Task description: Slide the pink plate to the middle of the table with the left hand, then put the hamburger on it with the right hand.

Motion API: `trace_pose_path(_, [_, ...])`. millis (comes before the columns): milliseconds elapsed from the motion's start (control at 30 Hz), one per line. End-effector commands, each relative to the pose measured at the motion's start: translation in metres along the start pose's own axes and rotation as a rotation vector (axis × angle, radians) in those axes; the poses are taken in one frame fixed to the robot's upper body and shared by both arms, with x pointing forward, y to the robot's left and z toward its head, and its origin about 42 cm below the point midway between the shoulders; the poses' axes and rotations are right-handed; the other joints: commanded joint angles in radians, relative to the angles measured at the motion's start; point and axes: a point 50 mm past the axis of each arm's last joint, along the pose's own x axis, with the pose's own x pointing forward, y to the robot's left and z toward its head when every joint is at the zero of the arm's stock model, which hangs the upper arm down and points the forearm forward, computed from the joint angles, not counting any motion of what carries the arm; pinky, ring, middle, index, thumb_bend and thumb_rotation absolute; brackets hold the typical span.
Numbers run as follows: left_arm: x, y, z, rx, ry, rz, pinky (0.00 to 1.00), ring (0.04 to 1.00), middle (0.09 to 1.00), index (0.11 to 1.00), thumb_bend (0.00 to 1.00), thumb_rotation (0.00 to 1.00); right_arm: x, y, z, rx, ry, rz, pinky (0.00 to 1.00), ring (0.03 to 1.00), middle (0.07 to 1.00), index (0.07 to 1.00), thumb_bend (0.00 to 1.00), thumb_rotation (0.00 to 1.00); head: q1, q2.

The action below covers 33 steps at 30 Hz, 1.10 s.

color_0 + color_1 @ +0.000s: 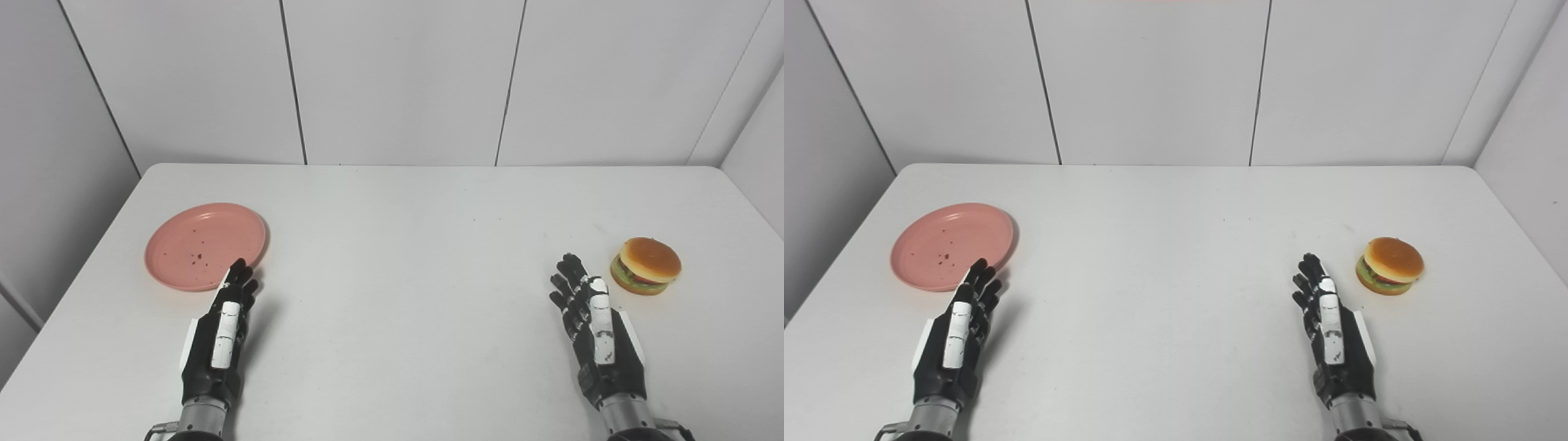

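Observation:
The pink plate [205, 245] lies on the left part of the white table [404, 245], with a few dark crumbs on it. My left hand [222, 334] stretches flat just in front of the plate, fingers extended and apart, its tips at the plate's near right rim; it holds nothing. A hamburger [647, 266] with a tan bun, lettuce and tomato stands on the right side. My right hand [595, 327] is open, fingers straight, a short way to the left of and nearer than the hamburger, not touching it.
Grey wall panels [398, 79] stand behind the table's far edge. The table's left and right edges run close to the plate and the hamburger. A wide bare stretch of tabletop lies between the two hands.

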Motion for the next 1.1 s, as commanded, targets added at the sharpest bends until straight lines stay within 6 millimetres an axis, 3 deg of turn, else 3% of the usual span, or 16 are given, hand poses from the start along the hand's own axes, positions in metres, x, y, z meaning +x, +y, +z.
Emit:
trace_pose_path(0, [0.007, -0.004, 0.005, 0.007, -0.034, -0.032, 0.99, 0.955, 0.963, 0.916, 0.84, 0.88, 0.005, 0.002, 0.012, 0.005, -0.054, 0.015, 0.95, 0.937, 0.942, 0.920, 0.84, 1.00, 0.003, -0.004])
trace_pose_path(167, [0.006, -0.013, -0.003, 0.016, -0.025, -0.035, 0.99, 0.959, 0.962, 0.914, 0.82, 0.85, 0.008, -0.009, 0.003, -0.005, -0.052, 0.023, 0.97, 0.950, 0.959, 0.935, 0.83, 1.00, 0.100, -0.080])
trace_pose_path(200, [0.005, -0.015, -0.004, 0.019, -0.023, -0.036, 0.99, 0.960, 0.963, 0.914, 0.82, 0.85, 0.008, -0.012, 0.001, -0.007, -0.051, 0.025, 0.97, 0.951, 0.959, 0.935, 0.83, 1.00, 0.100, -0.080])
trace_pose_path(467, [0.007, -0.039, -0.021, 0.031, -0.010, -0.024, 0.97, 0.960, 0.969, 0.932, 0.83, 0.85, 0.013, -0.040, -0.018, -0.003, -0.045, 0.036, 0.98, 0.956, 0.963, 0.935, 0.85, 1.00, 0.194, -0.188])
trace_pose_path(800, [0.009, -0.052, -0.038, 0.061, -0.028, -0.038, 0.98, 0.960, 0.973, 0.945, 0.79, 0.88, 0.019, -0.055, -0.032, 0.010, -0.025, 0.050, 1.00, 0.958, 0.958, 0.946, 0.84, 1.00, 0.265, -0.261])
trace_pose_path(1067, [0.013, -0.056, -0.048, 0.076, -0.033, -0.036, 0.96, 0.949, 0.966, 0.941, 0.77, 0.88, 0.024, -0.057, -0.039, 0.025, -0.021, 0.045, 1.00, 0.964, 0.961, 0.953, 0.83, 1.00, 0.278, -0.295])
